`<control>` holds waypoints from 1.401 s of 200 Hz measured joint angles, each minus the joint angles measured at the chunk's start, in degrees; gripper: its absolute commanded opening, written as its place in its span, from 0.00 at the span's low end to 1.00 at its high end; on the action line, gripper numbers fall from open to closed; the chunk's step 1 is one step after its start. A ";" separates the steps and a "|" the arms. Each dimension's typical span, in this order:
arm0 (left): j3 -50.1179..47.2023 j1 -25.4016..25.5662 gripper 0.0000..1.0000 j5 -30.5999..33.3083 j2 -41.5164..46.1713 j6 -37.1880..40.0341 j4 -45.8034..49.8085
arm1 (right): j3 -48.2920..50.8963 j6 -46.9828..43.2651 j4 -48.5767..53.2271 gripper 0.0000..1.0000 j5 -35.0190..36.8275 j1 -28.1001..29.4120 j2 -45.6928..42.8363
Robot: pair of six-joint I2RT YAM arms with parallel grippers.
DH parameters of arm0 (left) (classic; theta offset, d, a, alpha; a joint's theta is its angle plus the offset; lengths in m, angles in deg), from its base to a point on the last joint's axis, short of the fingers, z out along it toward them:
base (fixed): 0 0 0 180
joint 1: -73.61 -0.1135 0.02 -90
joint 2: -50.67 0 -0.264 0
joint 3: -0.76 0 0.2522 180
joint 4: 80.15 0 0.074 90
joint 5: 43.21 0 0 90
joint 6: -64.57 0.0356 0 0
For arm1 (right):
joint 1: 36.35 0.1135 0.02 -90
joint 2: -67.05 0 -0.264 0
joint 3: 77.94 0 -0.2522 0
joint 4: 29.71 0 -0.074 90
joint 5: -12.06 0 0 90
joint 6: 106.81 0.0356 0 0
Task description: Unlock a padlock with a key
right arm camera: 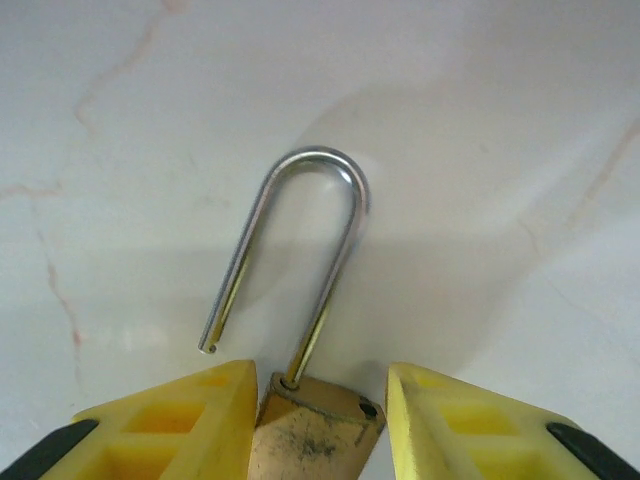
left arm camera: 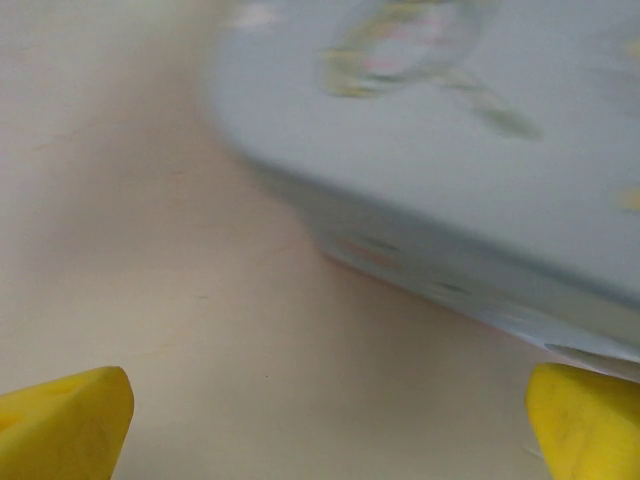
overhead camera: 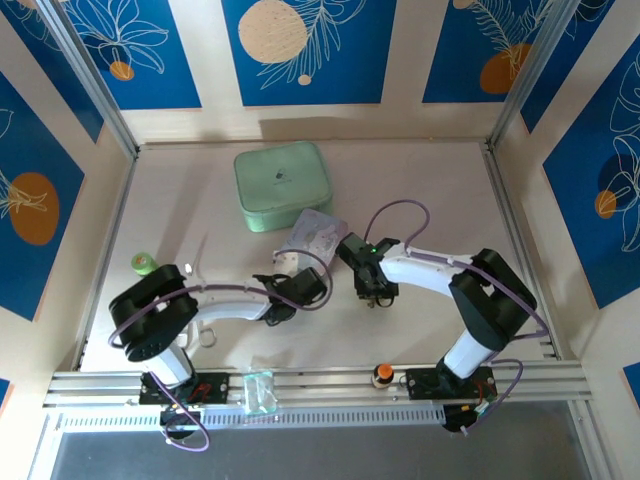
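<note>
The padlock [right arm camera: 310, 430] lies on the pale table, its brass body between my right gripper's [right arm camera: 320, 420] yellow fingers. Its silver shackle [right arm camera: 300, 240] points away from me and one leg stands free of the body, out of its hole. The left finger [right arm camera: 190, 420] touches the body; a narrow gap separates the right finger [right arm camera: 470, 425] from it. From above, my right gripper [overhead camera: 375, 295] points down at the table's middle. My left gripper [left arm camera: 330, 430] is wide open with nothing between its fingers, close in front of the pastel box [left arm camera: 450, 150]. The key is out of view.
A mint-green case [overhead camera: 282, 185] sits at the back centre, the pastel box [overhead camera: 315, 235] just in front of it. A green cylinder [overhead camera: 145, 263] stands at the left. An orange-topped knob [overhead camera: 382, 375] rests on the front rail [overhead camera: 320, 382].
</note>
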 measured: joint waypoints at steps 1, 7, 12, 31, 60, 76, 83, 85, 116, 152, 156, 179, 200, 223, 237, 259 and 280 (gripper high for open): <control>-0.09 -0.11 0.99 0.00 0.04 -0.04 0.00 | 0.02 0.00 0.09 0.39 0.00 0.00 -0.07; -0.81 -1.14 1.00 -0.02 0.55 -0.09 -0.26 | 0.20 0.00 0.68 0.39 -0.02 -0.09 -0.61; -1.31 -2.03 0.99 -0.04 0.96 -0.17 -0.39 | 0.35 -0.02 1.03 0.39 -0.04 -0.20 -0.96; -2.80 -5.16 0.99 -0.59 2.08 0.00 -1.27 | 1.11 -0.02 2.27 0.39 -0.02 -0.72 -1.53; -3.69 -8.68 1.00 -1.75 3.37 1.18 -2.78 | 2.21 0.04 4.55 0.40 0.02 -1.51 -1.68; -5.18 -9.11 0.99 -2.34 5.40 1.44 -4.35 | 2.78 0.28 5.03 0.49 -0.02 -1.70 -2.71; -6.08 -9.11 0.99 -2.71 6.67 1.55 -4.76 | 3.21 0.02 4.63 0.54 -0.13 -1.70 -3.82; -6.38 -9.11 1.00 -2.84 7.13 1.53 -4.90 | 3.34 -0.26 4.48 0.56 -0.35 -1.70 -4.24; -10.40 -9.11 0.99 -3.17 17.20 4.81 -5.90 | 3.87 -2.62 1.22 0.78 -2.89 -1.70 -12.20; -12.02 -12.20 0.98 0.96 32.46 20.46 -9.66 | 3.37 -6.62 -3.17 0.98 -2.99 -6.05 -22.12; -12.50 -12.98 0.98 1.79 33.40 22.49 -11.17 | 3.43 -7.58 -4.07 0.98 -3.02 -7.23 -23.10; -17.86 -20.65 1.00 4.15 36.04 34.93 -21.09 | 5.22 -11.02 -11.65 0.99 -5.35 -19.08 -27.63; -20.04 -28.85 0.99 3.76 36.28 42.23 -23.89 | 6.73 -12.59 -16.72 0.99 -7.56 -31.80 -27.23; -22.27 -37.77 0.99 1.18 34.23 46.62 -31.65 | 10.45 -16.55 -25.07 1.00 -7.21 -39.17 -25.55; -24.79 -42.29 0.99 -0.66 29.46 47.84 -38.66 | 14.27 -19.28 -31.91 1.00 -5.99 -39.87 -24.70; -26.84 -45.31 0.99 -3.98 19.89 49.27 -46.60 | 21.70 -24.00 -46.10 1.00 -4.28 -40.02 -21.16; -26.93 -47.76 0.99 -9.35 14.32 49.62 -54.34 | 26.64 -27.41 -58.53 1.00 -3.93 -39.87 -16.06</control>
